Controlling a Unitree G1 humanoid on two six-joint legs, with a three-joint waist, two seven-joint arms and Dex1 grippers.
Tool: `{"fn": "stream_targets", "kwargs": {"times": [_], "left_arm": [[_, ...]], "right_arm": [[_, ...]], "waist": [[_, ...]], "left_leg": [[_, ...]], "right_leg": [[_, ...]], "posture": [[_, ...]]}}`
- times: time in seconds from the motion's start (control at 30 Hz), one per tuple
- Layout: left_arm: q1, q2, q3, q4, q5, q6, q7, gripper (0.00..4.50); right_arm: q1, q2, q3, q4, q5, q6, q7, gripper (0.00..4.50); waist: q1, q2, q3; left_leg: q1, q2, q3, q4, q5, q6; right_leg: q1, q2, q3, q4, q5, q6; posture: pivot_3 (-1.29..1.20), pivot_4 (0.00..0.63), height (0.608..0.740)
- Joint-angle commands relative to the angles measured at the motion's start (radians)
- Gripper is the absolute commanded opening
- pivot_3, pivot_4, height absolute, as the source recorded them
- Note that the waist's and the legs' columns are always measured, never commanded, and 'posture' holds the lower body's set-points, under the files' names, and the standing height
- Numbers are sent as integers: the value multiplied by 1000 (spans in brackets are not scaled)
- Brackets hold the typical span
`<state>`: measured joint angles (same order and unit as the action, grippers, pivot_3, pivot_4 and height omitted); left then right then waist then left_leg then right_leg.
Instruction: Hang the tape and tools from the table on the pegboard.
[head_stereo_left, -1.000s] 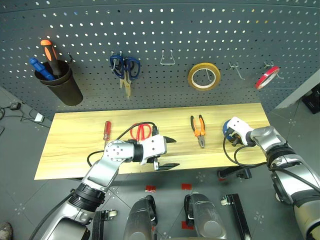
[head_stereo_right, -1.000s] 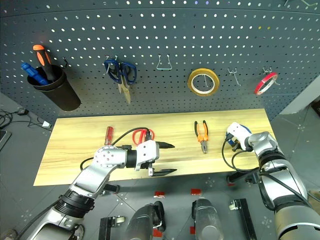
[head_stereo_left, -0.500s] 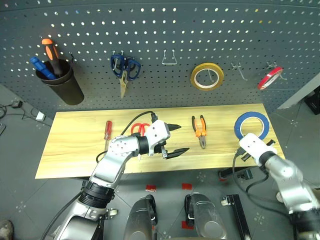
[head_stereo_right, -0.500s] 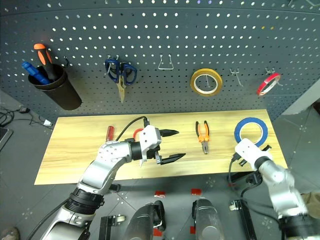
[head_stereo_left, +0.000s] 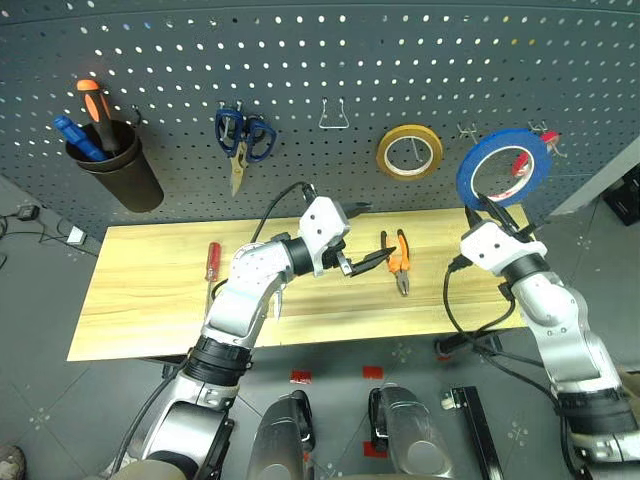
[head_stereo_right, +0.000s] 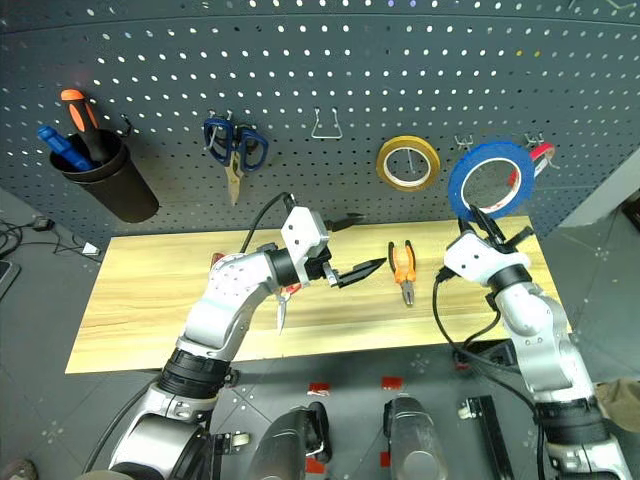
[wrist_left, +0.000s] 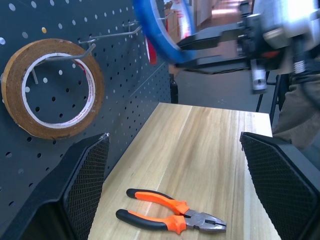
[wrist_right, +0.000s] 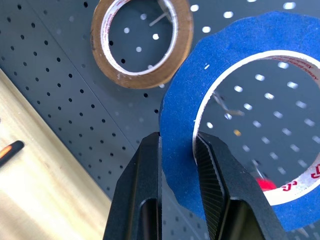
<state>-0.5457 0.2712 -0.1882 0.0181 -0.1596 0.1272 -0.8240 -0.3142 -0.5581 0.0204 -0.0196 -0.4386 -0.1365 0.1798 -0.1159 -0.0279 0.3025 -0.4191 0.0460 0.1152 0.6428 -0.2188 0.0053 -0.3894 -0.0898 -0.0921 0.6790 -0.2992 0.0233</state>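
Raised from the table since a second ago, the blue tape (head_stereo_left: 505, 167) now stands upright in front of the pegboard (head_stereo_left: 320, 90), between the yellow tape roll (head_stereo_left: 409, 152) and the red tape roll (head_stereo_left: 533, 152), partly covering the red one. The right gripper (wrist_right: 177, 145) has come up with it, its two black fingers pinched shut on the ring's lower wall, one finger inside the hole and one outside. The left gripper (head_stereo_left: 361, 237) has also risen and swung toward the right; its jaws stand wide apart with nothing between them, hanging above the table (head_stereo_left: 150, 300) just beside the pliers.

On the pegboard, a black cup (head_stereo_left: 118, 172) at the far left holds the orange and blue screwdrivers (head_stereo_left: 88, 115). The blue-handled scissors (head_stereo_left: 241, 140) hang right of it, then a bare hook (head_stereo_left: 333, 115).

On the wooden top, the orange-and-black pliers (head_stereo_left: 398, 260) lie flat near the middle. The red-handled screwdriver (head_stereo_left: 212, 262) lies toward the left. The red-handled scissors (head_stereo_right: 283, 303) are mostly hidden behind the left arm, with only the blades peeking out below it.
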Motion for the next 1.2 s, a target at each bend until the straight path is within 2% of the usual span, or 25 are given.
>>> {"fn": "stream_targets", "kwargs": {"times": [0.03, 0.2, 0.3, 0.47, 0.57, 0.6, 0.7, 0.77, 0.87, 0.97, 1.03, 1.2], "left_arm": [[8, 3, -2, -20, -8, -24, -4, 4400], [31, 20, 4, -25, 0, -26, 4, 4400], [46, 38, 5, -21, 7, -31, 6, 4400], [106, 127, -6, -8, 38, -69, -40, 4400], [151, 208, -12, -7, 47, -72, -103, 4400], [164, 240, -13, -3, 56, -76, -123, 4400], [194, 318, -3, 21, 71, -90, -167, 4400], [221, 375, 7, 36, 83, -105, -195, 4400], [256, 430, 8, 47, 100, -141, -215, 4400], [283, 450, 17, 36, 95, -149, -215, 4400], [296, 453, 21, 24, 91, -147, -213, 4400], [311, 446, 17, 3, 93, -142, -203, 4400]], "right_arm": [[-91, -16, 11, 132, 46, -96, 15, 668], [-189, -7, 18, 288, 101, -152, 53, 668], [-192, 5, 14, 302, 130, -136, 69, 1670], [-69, 47, -7, 168, 173, -22, 74, 3309], [14, 110, -25, 32, 219, 131, 81, 4284], [35, 137, -28, -22, 234, 201, 86, 4483], [77, 208, 3, -147, 259, 408, 111, 4483], [79, 292, 36, -204, 274, 613, 104, 4483], [30, 409, 45, -201, 290, 852, 61, 4483], [-59, 510, -1, -131, 300, 1040, -10, 4483], [-124, 548, -25, -58, 314, 1094, -43, 4483], [-252, 584, -77, 137, 345, 1078, -110, 4483]], "waist": [[-2, 0, 0], [-7, 0, 0], [-6, 0, 0], [0, 0, 0], [0, 0, 0], [-1, 0, 0], [-1, 1, 0], [-1, 0, 0], [-1, 1, 0], [1, 1, 1], [2, 1, 1], [8, 1, 2]], "left_leg": [[0, 0, 0, 0, 0, 0], [0, 0, 0, 0, 0, 0], [0, 0, 0, 0, 0, 0], [0, 1, -1, 0, 0, 0], [0, 1, 0, 0, 0, 0], [0, 1, 0, 0, 0, 0], [1, 1, -1, 1, 0, 0], [1, 2, -1, 1, 0, 0], [1, 3, -1, 0, 0, 0], [0, 2, -1, 0, 0, 0], [-1, 1, -1, 0, 0, 0], [-3, 1, -1, -1, 0, 0]], "right_leg": [[0, 0, 0, 0, 0, 0], [0, 0, -1, 0, 0, 0], [0, 0, 0, 1, 0, 0], [1, 0, -1, 1, 0, 0], [0, 0, -1, 1, 0, 0], [0, 0, -1, 1, 0, 0], [0, -1, 0, 2, 0, -1], [0, -1, -1, 2, 0, -1], [0, 0, -1, 2, 1, -2], [-1, -1, -1, 2, 1, -4], [-1, -2, -1, 1, 2, -4], [-4, -2, -2, 1, 1, -5]], "posture": [[-305, 286, 740], [-273, 284, 740], [-267, 284, 740], [-267, 286, 740], [-267, 286, 740], [-273, 295, 740], [-271, 302, 740], [-264, 307, 740], [-259, 310, 740], [-245, 318, 740], [-241, 322, 740], [-220, 333, 740]]}}
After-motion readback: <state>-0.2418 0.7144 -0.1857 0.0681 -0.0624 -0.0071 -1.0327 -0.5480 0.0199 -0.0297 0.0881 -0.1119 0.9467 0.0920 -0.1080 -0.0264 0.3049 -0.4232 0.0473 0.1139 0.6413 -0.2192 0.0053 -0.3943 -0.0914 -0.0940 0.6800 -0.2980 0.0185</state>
